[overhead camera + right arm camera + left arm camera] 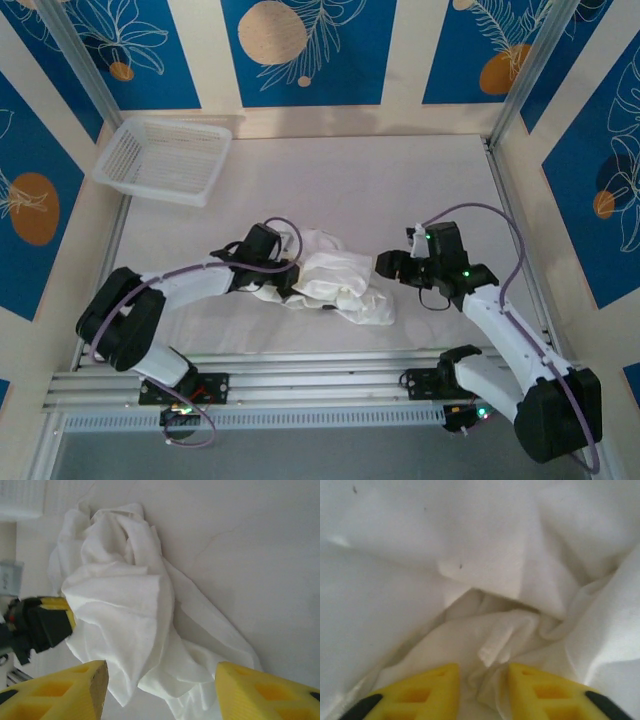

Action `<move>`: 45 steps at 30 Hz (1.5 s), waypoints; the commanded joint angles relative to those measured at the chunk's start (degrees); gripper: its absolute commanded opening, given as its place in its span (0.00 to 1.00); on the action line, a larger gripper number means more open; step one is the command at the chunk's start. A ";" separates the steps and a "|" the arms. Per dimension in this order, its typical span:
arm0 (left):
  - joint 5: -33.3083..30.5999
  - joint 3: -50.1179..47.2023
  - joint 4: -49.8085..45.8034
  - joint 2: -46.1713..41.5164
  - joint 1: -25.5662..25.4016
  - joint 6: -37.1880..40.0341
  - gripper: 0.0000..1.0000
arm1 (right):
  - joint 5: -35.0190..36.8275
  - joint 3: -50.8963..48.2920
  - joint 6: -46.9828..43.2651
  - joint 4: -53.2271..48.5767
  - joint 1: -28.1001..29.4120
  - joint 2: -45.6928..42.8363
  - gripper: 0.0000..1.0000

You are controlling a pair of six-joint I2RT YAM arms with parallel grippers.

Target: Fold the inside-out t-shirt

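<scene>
While crumpled into a heap, the inside-out t-shirt (335, 285) lies on the worktop (400, 180) between the two arms.

The white shirt is bunched and wrinkled near the front middle of the white worktop. The left gripper (482, 669) is pushed into the heap's left side, its yellow fingers partly apart with a fold of cloth bunched between them; whether they actually pinch that fold I cannot tell. The right gripper (161, 666) sits just beside the heap's right edge, its jaws spread wide and holding nothing, the shirt lying ahead of its fingertips. A white mesh basket (165, 160) stands well apart in the far left corner.
</scene>
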 commanded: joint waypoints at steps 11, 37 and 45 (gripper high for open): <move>4.13 -2.69 5.45 -2.45 0.74 0.65 0.40 | 0.14 13.78 -10.92 -0.30 1.32 22.54 0.58; 5.00 -3.30 7.22 -2.22 0.81 -0.58 0.40 | -15.83 4.06 9.36 12.76 -4.73 25.09 0.23; 5.17 -3.12 7.45 -1.51 0.81 -0.67 0.40 | -18.48 0.39 11.06 15.64 -3.55 22.42 0.32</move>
